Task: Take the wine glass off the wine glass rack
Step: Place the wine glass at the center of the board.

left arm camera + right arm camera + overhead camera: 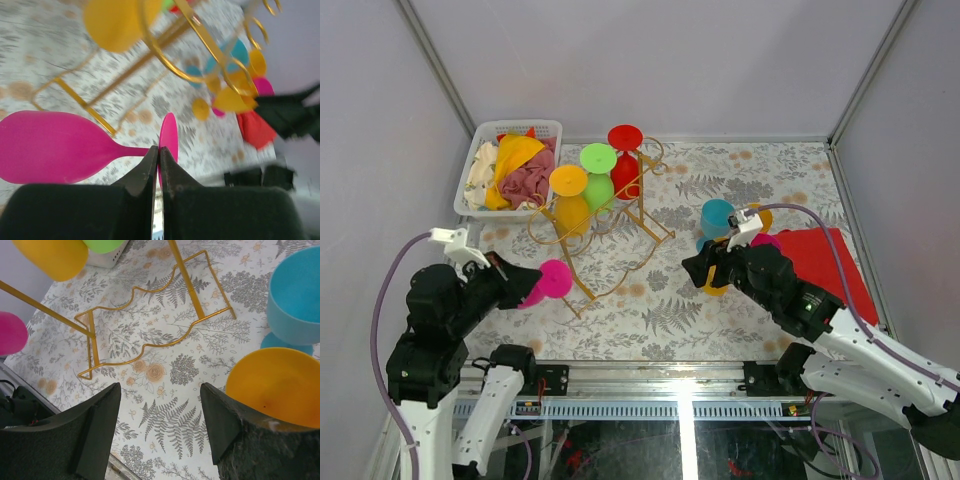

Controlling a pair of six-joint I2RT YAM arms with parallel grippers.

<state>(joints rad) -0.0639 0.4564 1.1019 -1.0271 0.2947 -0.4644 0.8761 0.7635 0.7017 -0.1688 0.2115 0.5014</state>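
Note:
My left gripper (527,287) is shut on the thin stem of a pink wine glass (552,280), held sideways just left of the near end of the gold wire wine glass rack (642,220). In the left wrist view the pink bowl (50,147) lies left of my fingertips (159,150) and its foot (169,134) right behind them. A yellow glass (568,198), a green glass (598,172) and a red glass (625,155) hang on the rack. My right gripper (708,268) stands open over the bare cloth (165,420), holding nothing.
A blue glass (717,215) (295,295), a yellow one (275,385) and a pink one (766,241) stand by my right gripper. A red cloth (835,262) lies at the right. A white basket (478,150) of rags sits at the back left. Walls enclose three sides.

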